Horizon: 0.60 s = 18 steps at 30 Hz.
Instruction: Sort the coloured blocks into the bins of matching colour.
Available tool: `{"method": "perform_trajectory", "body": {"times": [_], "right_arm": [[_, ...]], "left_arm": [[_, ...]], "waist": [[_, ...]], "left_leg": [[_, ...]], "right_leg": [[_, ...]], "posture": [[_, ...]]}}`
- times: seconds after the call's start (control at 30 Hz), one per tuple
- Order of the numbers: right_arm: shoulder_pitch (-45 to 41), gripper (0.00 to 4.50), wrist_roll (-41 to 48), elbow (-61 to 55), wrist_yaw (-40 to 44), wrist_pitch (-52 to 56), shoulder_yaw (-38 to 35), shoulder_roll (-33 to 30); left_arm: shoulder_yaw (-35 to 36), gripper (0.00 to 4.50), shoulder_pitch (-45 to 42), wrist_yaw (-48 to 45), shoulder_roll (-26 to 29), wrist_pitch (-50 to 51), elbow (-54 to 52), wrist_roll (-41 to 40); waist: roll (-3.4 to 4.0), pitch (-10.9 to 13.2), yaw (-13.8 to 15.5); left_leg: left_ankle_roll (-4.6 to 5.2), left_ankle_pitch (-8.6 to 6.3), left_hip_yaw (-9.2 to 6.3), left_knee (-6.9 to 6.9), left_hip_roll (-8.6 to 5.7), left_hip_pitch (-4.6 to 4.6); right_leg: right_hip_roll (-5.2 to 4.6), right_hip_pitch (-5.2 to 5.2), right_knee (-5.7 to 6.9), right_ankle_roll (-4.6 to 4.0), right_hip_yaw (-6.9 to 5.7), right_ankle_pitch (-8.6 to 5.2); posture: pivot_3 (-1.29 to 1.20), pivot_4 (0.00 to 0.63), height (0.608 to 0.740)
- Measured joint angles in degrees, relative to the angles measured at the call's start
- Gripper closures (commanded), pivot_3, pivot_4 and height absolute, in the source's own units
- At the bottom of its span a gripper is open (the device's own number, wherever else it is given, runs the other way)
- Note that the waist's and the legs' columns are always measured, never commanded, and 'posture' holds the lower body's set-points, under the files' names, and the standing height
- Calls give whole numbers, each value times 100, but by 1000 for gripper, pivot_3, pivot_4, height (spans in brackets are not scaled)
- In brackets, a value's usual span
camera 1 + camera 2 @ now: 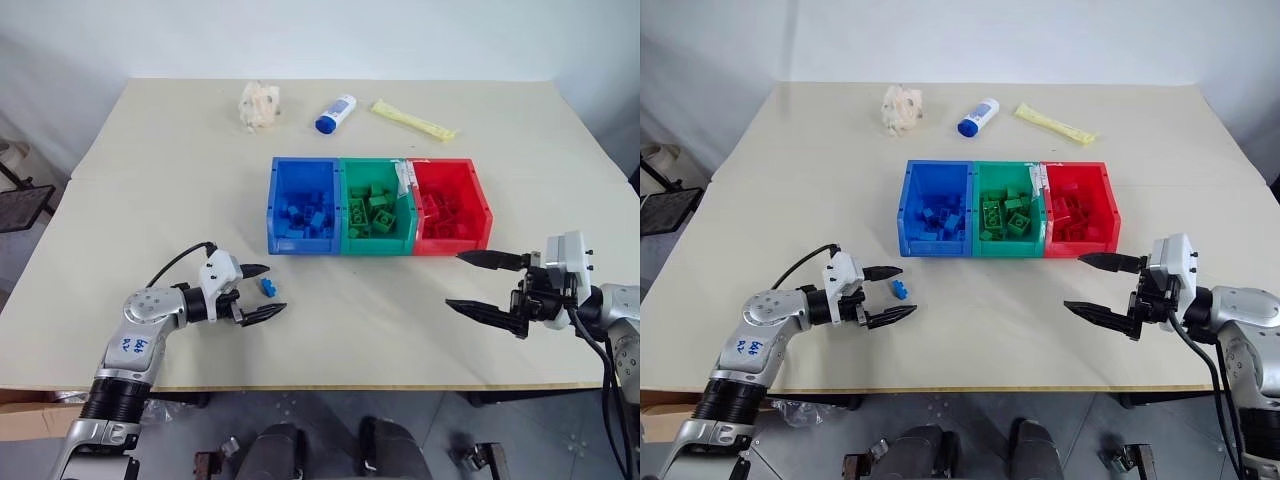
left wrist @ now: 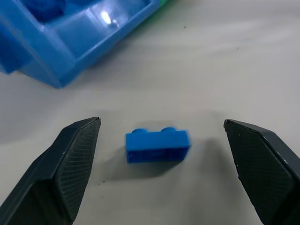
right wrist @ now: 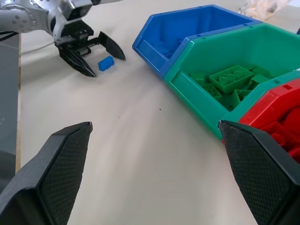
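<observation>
Left pincer [image 1: 256, 294]: lower left of the head view, low over the worktop, jaws spread wide, nothing gripped. One blue block [image 2: 157, 146] lies on the worktop between its two fingers, touching neither; on its side, studs pointing away from the pincer.

Right pincer [image 1: 485, 282]: lower right of the head view, jaws spread wide, empty, just below the red bin's corner and apart from it.

Bins, three, joined in a row at frame centre: blue bin [image 1: 303, 205] on the left, green bin [image 1: 377, 207] in the middle, red bin [image 1: 450, 206] on the right. Each holds several blocks of its own colour; exact counts cannot be told.

Worktop [image 1: 150, 190]: pale beige, matte, filling most of the frame. Bare stretches to the left and right of the bins and along the near edge between the two pincers.

Upper edge, three items in a line: one crumpled pale wrapper [image 1: 261, 105], one white bottle with blue cap [image 1: 336, 113] lying down, one yellow packet [image 1: 413, 120].

Room: white wall [image 1: 320, 35] behind.
</observation>
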Motion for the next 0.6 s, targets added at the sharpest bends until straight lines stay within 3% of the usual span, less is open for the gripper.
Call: {"method": "perform_trajectory", "body": {"times": [0.07,0.33,0.6], "right_arm": [[80,0,16,-84,-22,3,-38,0],[228,0,61,-199,-64,2,-205,0],[337,0,112,-312,-196,1,-259,2]], "left_arm": [[-5,612,-68,-53,-5,-61,140,-5],[-7,3028,-259,-141,-71,-149,428,-18],[-9,3052,-337,-187,-85,342,-48,-158]], "waist": [[0,0,4],[0,0,5],[0,0,12]], "left_leg": [[0,0,0,0,0,1],[0,0,-1,1,-1,1],[0,0,-4,3,-2,-1]], "right_leg": [[-1,1,0,0,1,0],[-3,2,-1,0,2,0],[-5,2,-1,0,5,0]], "posture": [[0,150,740],[0,150,740],[0,150,740]]}}
